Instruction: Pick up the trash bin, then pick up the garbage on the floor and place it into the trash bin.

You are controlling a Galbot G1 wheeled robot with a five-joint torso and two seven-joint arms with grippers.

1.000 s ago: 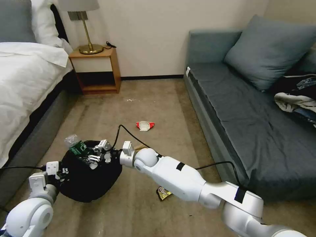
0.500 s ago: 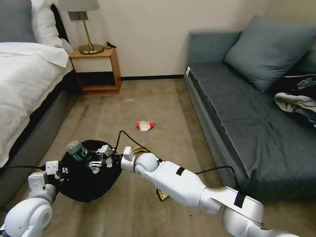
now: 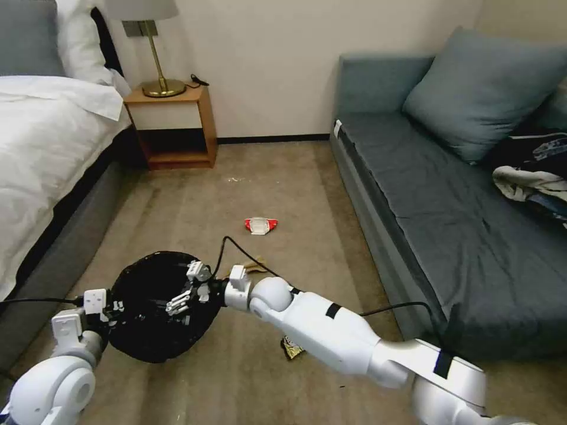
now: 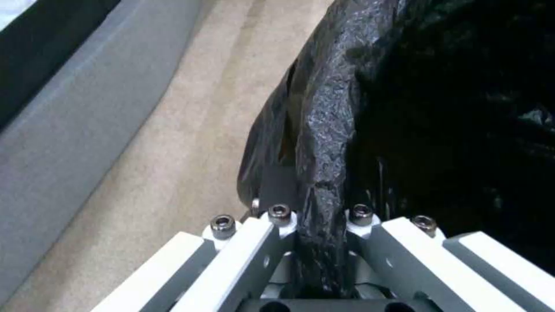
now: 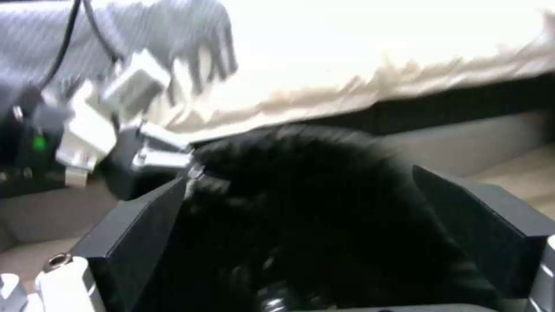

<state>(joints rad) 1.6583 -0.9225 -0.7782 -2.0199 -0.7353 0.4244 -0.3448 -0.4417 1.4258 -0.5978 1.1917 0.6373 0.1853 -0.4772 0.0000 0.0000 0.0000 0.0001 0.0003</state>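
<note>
The bin (image 3: 155, 316) sits on the floor (image 3: 195, 200) between the bed (image 3: 41, 147) at left and the sofa (image 3: 449, 224) at right; a packet (image 3: 260, 225) lies beyond it, a nightstand (image 3: 171, 127) farther back.

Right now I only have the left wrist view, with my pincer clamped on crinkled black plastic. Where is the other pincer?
Observer: In the head view the right pincer hangs over the mouth of the low round bin lined with the black bag, which the left pincer grips at the rim.
Operator: Is it holding anything?
Observer: No. The right wrist view shows its black pads spread apart, with just the bag beneath.
Operator: Any litter on the carpet?
Observer: A red-and-white crushed packet lies ahead, a tan banana peel is by the right wrist, and a yellow-brown snack wrapper is under the right forearm.
</note>
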